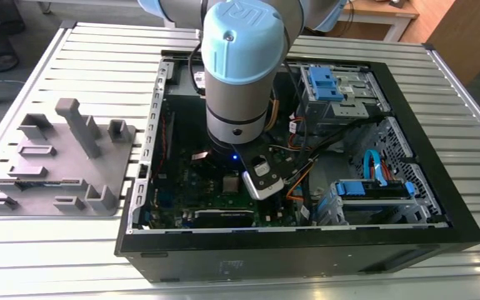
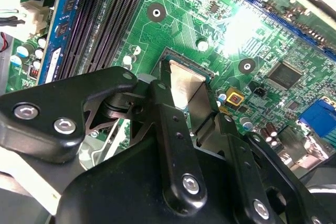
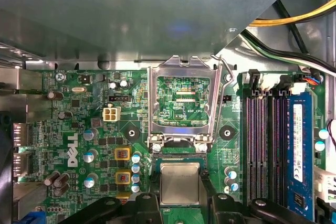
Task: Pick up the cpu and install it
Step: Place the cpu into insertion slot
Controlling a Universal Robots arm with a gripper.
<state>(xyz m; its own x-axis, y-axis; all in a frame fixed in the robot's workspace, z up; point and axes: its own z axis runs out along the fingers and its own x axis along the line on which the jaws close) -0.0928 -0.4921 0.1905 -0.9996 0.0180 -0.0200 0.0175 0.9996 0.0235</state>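
Basically, a slatted metal tabletop (image 1: 57, 262) carried everything in the exterior view. An open black computer case (image 1: 307, 250) lay on it, taking the middle and the 3 o'clock side. The grey-and-blue arm (image 1: 240, 75) hung from 12 o'clock over the case, wrist down inside it above the board. A grey fixture tray (image 1: 48, 169) with upright blocks sat on the tabletop at 9 o'clock of the case, just beside its wall. The green motherboard (image 1: 198, 194) filled the case's 8 o'clock part. Blue drive latches (image 1: 324, 84) sat at 1 o'clock inside the case, and a blue-topped drive (image 1: 374, 187) at 4 o'clock.

In the first wrist view, dark memory slots (image 3: 262, 145) ran along the board, with a blue memory stick (image 3: 296, 150) in the slot just beside them. The silver socket bracket (image 3: 181, 62) stood flipped up and open, near the slots. The black end effector (image 3: 179, 195) was clenched on the cpu (image 3: 179, 182), one finger against each of two opposite edges. The cpu lay flat, shiny side up, just beside the bracket's hinge end.

In the second wrist view the cpu (image 2: 184, 80) sat at the socket (image 2: 191, 62), whose dark rim showed along its far edge. Fully seated or just above: could not tell.
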